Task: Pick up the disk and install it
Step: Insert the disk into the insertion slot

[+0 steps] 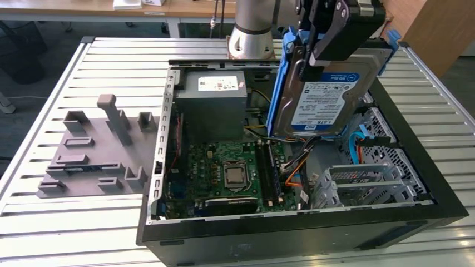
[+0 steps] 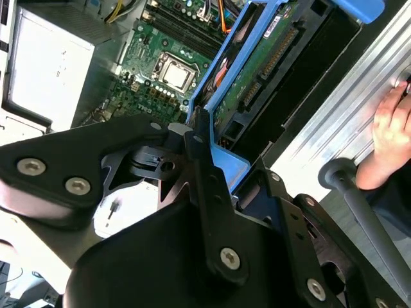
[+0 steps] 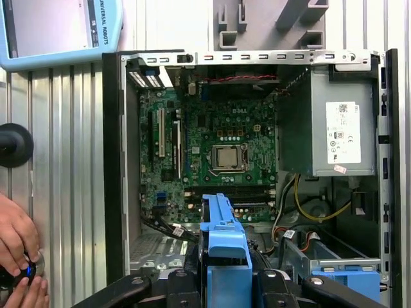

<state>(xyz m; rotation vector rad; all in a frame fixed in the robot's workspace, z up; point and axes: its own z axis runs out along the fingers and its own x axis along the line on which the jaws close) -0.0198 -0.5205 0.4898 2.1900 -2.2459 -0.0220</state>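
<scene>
the gripper (image 1: 335, 47) is clamped on the disk (image 1: 321, 94), its fingers (image 2: 196, 138) closed against the blue rail at the disk's edge in the second wrist view. so the pick-up looks done: the disk hangs clear of everything, nearly on edge with its label facing out, over the one o'clock part of the open computer case (image 1: 297, 238) in the exterior view. the install is not yet done; the disk sits in no bay. right beneath it, loose orange and blue cables (image 1: 295, 173) cross the case floor, and i judge they could snag a rail. the metal drive cage (image 1: 369, 184) lies at five o'clock in the case, the motherboard (image 1: 231, 172) at seven, the power supply (image 1: 213, 103) at eleven. outside, a grey fixture plate (image 1: 93, 153) rests on the slatted table (image 1: 67, 231) at nine o'clock from the case. a person's hand (image 3: 16, 239) rests on the table just beside the case wall.
</scene>
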